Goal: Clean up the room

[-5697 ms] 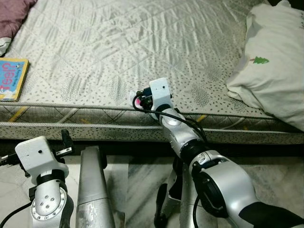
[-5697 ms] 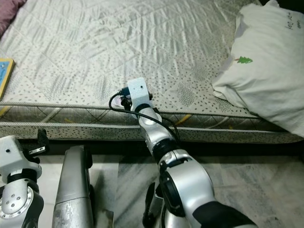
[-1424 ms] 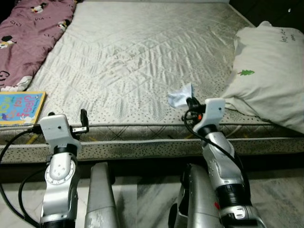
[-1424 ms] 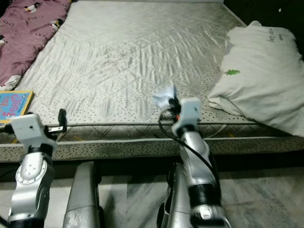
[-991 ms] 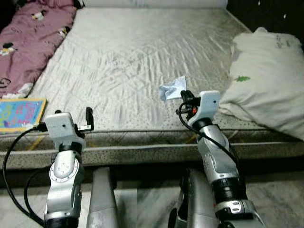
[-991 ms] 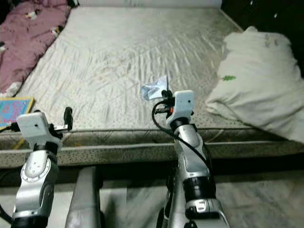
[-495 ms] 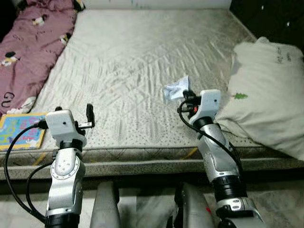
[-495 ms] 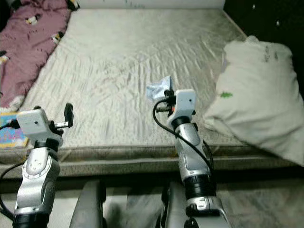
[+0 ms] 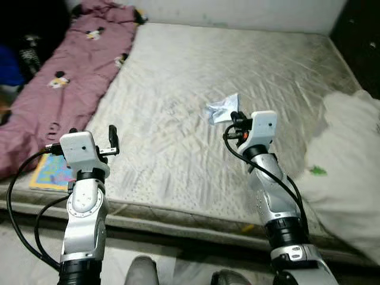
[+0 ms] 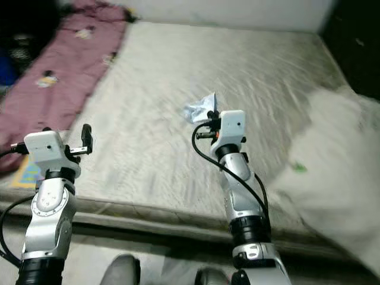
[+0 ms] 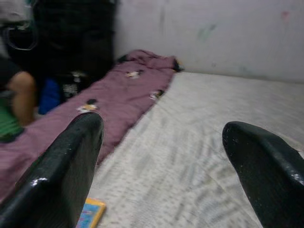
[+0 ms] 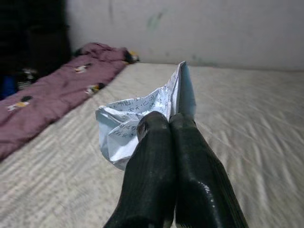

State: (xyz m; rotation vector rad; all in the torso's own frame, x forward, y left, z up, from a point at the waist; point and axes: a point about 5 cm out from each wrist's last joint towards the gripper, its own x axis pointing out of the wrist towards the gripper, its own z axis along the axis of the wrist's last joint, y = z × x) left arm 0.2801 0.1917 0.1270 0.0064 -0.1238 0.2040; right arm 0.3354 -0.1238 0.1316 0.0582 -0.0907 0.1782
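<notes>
A wide, grey quilted mattress point(image 9: 178, 77) is carrying a mauve cartoon-print blanket point(image 9: 65, 89) along its left side. The right gripper point(image 12: 168, 121) is clenching a crumpled silvery printed wrapper point(image 12: 137, 118), lifted above the mattress middle. The left gripper point(image 11: 161, 137) is hanging released, fingers spread apart.

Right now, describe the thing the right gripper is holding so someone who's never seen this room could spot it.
Look over the big pale mattress, roughly mid-bed, between the purple blanket and the white pillow. There the right gripper pinches a crumpled wrapper above the bed. It is silvery-white with small printed text, unlike the fabric around it.
</notes>
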